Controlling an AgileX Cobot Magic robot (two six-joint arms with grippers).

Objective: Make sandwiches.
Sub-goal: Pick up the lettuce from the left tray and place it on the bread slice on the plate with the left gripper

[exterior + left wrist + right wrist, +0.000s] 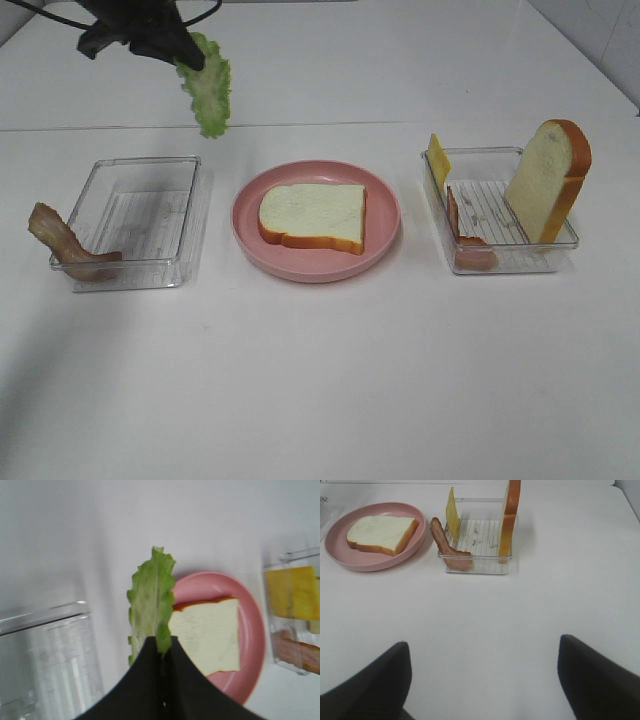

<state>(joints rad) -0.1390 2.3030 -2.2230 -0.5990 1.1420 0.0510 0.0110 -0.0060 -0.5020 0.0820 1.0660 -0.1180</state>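
High view. Pinched by its top end in the clenched left gripper (192, 58): the lettuce (208, 92), dangling well above the counter (320, 380), behind the left tray (140, 215) and off to the side of the pink plate (385, 215). On the plate, one bread slice (313, 215) lying flat, bare on top (no more than the bottom layer of a sandwich so far). Draped over the left tray's near corner, a bacon strip (65, 248). In the right tray (490, 215): a cheese slice (438, 158) leaning in the far corner nearest the plate, a second bacon strip (468, 240) along that same wall, a second bread slice (548, 180) standing on edge at the opposite wall.

Left wrist view. Lettuce caught only by a narrow end between shut jaws, hanging limp. Plate and bread beyond, beside the leaf rather than under it.

Right wrist view. Right gripper (482, 645) spread wide and empty, high over bare counter, well apart from the right tray.

Risks from here, as a judgement. Slipping out during the carry, given so thin a hold. Landing folded or half off the bread if released before being centred over the slice. Shoving the slice across the plate if lowered too far.
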